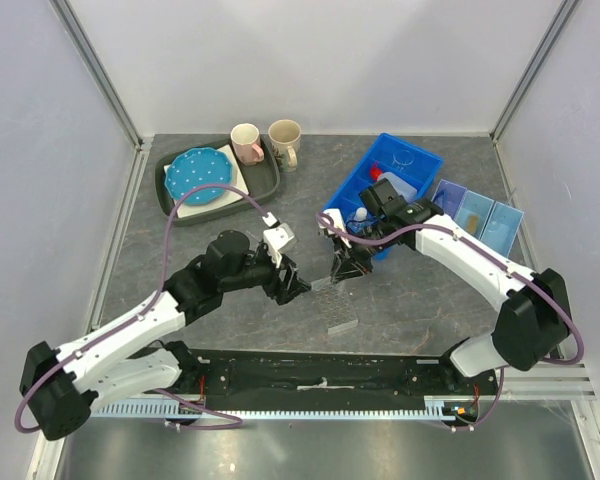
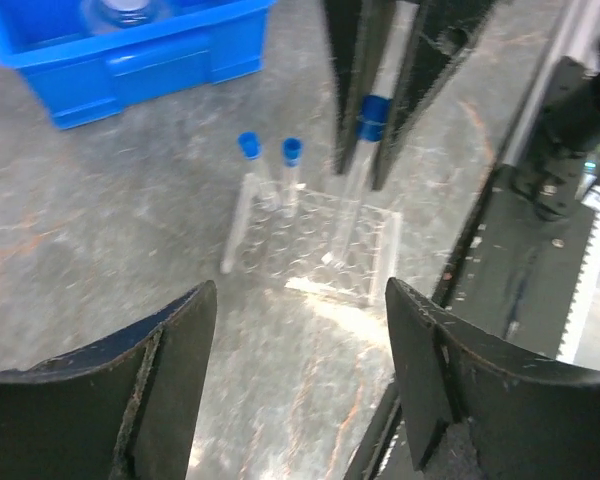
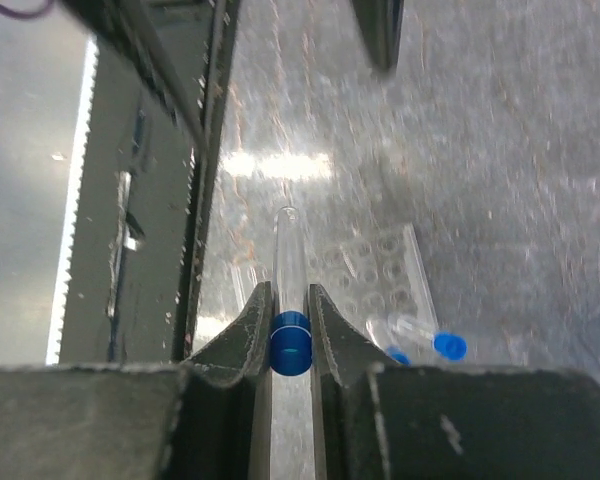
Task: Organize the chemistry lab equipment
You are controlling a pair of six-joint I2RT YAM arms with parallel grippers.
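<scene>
My right gripper [image 3: 290,295] is shut on a blue-capped clear tube [image 3: 290,255] at its cap and holds it slanted, with its bottom end in the air above the clear tube rack [image 3: 382,268]. Two more blue-capped tubes [image 2: 246,190] stand leaning in the rack [image 2: 330,255]. My left gripper [image 2: 300,380] is open and empty just left of the rack. In the top view the rack [image 1: 330,292] lies between the left gripper [image 1: 296,288] and the right gripper [image 1: 340,270]. A red-capped bottle [image 1: 377,172] and a small beaker [image 1: 404,157] sit in the blue bin [image 1: 420,180].
A grey tray [image 1: 265,185] with a blue dotted plate [image 1: 200,175] is at the back left, with a pink mug [image 1: 246,142] and a beige mug [image 1: 285,140] beside it. Pale blue trays [image 1: 480,215] lie right of the bin. A black rail [image 1: 320,375] runs along the near edge.
</scene>
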